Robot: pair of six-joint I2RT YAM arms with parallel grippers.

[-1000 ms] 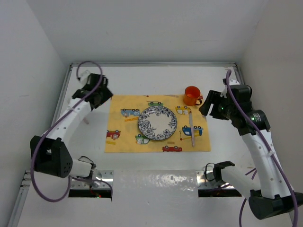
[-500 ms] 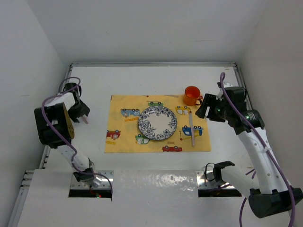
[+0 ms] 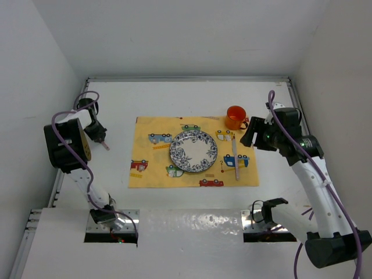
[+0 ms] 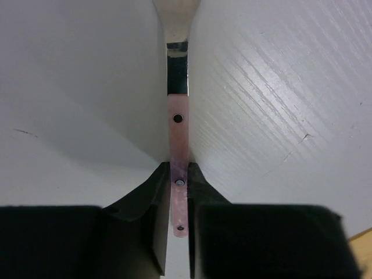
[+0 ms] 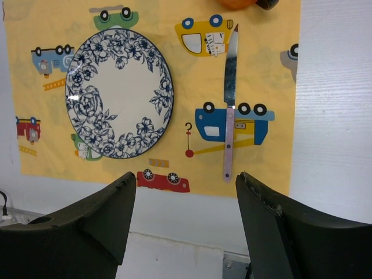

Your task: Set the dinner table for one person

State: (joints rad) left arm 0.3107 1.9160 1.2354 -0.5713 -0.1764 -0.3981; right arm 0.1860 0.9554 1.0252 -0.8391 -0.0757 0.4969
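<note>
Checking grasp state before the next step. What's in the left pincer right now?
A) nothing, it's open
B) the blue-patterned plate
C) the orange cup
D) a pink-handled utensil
D: in the left wrist view the left pincer is closed on the handle of the pink-handled utensil, whose metal end sticks out ahead of the fingers.

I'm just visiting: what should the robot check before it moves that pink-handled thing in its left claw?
1. Left gripper clamped on pink-handled metal utensil: ok.
2. Utensil's head, fork or spoon: cannot tell, cropped.
3. Yellow car-print placemat free of objects left of blue floral round plate: ok.
4. Pink-handled knife lying right of plate: ok.
5. Right gripper open, off to the plate's right: ok.
</note>
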